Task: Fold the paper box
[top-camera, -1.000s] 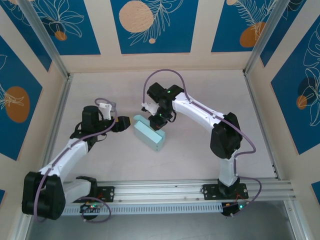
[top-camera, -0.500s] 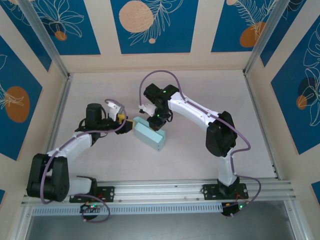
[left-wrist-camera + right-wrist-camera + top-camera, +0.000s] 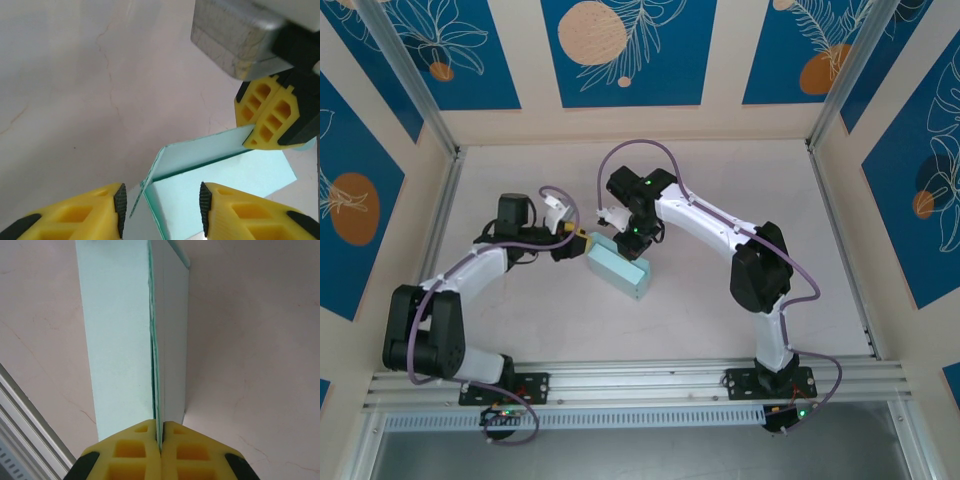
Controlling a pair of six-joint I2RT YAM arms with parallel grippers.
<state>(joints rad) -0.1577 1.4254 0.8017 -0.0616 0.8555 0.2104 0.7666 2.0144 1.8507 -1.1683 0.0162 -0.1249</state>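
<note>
On the left half of the bench (image 3: pixel 550 320), your left arm reaches toward the middle, and your left hand (image 3: pixel 577 238) sits at the 10 o'clock end of the paper box (image 3: pixel 618 268). From the left wrist camera, its two yellow fingers (image 3: pixel 75 217) stand apart, one on each side of that end. A thin loose flap edge rises just beside the 9 o'clock pad, with bare bench between them. The box's body lies close to the 3 o'clock pad, but you cannot tell whether they touch. The left hand is open around the box end, not clamped on it.

The paper box rests on the bench near its centre, a little to the 9 o'clock side. It is a pale mint rectangular shape, and its long axis runs from 10 o'clock to 4 o'clock in the overhead view.

At the box's 12 o'clock side, your right hand (image 3: pixel 633 236) meets the far long edge. In the right wrist view its yellow fingertips (image 3: pixel 140 432) are pressed together with a thin card edge pinched between them, so the right hand is closed and gripping the paper box.
</note>
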